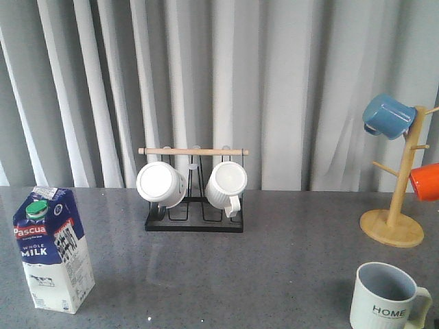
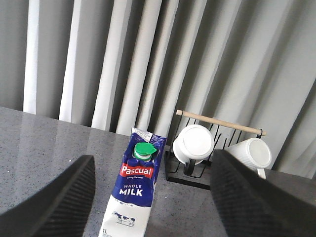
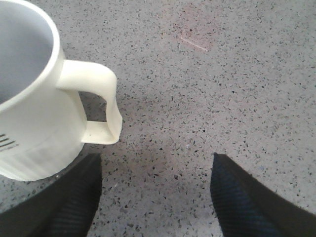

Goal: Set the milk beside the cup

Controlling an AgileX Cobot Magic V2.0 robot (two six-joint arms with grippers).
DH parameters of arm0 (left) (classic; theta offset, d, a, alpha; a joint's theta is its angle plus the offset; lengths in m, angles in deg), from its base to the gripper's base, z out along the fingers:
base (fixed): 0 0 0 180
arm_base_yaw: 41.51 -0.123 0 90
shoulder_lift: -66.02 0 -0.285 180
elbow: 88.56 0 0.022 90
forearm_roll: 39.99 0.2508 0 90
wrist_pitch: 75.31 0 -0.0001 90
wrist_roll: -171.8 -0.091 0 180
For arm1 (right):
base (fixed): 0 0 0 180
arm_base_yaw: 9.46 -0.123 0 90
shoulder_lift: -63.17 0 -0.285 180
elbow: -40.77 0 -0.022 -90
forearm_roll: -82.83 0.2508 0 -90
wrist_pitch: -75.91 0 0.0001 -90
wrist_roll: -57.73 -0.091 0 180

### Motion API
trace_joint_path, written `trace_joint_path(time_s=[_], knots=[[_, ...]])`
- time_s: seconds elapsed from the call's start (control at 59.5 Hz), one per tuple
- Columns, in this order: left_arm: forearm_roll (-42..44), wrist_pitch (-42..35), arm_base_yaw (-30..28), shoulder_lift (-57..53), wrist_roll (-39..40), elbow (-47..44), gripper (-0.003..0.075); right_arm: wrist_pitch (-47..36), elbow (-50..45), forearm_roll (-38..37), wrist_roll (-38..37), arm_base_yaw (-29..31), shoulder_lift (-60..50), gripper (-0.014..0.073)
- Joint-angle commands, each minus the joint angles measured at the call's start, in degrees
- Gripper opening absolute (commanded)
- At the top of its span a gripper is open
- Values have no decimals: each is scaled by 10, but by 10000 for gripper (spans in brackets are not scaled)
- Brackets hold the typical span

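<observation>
The milk [image 1: 51, 249], a blue and white Pascual carton with a green cap, stands upright at the front left of the grey table. In the left wrist view the milk [image 2: 134, 192] lies between my open left gripper's [image 2: 153, 163] two black fingers, which are wide apart and not touching it. The cup [image 1: 386, 298], a pale mug with "HOME" lettering, stands at the front right. In the right wrist view the cup [image 3: 34, 98] is just beside my open, empty right gripper [image 3: 155, 160], its handle towards the gap. No gripper shows in the front view.
A black rack [image 1: 195, 219] with a wooden bar holds two white mugs [image 1: 161, 184] [image 1: 226, 184] at the back middle. A wooden mug tree [image 1: 400, 199] at the right carries a blue mug [image 1: 388, 115] and an orange mug [image 1: 425, 181]. Grey curtains hang behind.
</observation>
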Motion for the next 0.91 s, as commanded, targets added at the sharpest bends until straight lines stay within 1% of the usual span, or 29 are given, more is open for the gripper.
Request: trace_joint_path(time_s=[0.0,0.202,0.404,0.488,0.706,0.807,0.891], knots=[[-3,-40,-1,8,0,19,486,-44,15,-1,3,3,-10,458],[-3,-40,-1,8,0,19,486,-46,15,31,3,3,-10,458],[-3,-44,-1,8,0,19,486,-40,15,41,4,2,-10,458],[-3,-44,-1,8,0,19,486,-40,15,34,11,-4,-7,458],[-3,-44,-1,8,0,19,486,-66,15,38,5,-4,-4,457],[-3,-44,-1,8,0,19,486,-63,15,42,3,-4,-2,457],[-4,-44,-1,8,0,19,486,-67,15,60,4,-10,-1,457]])
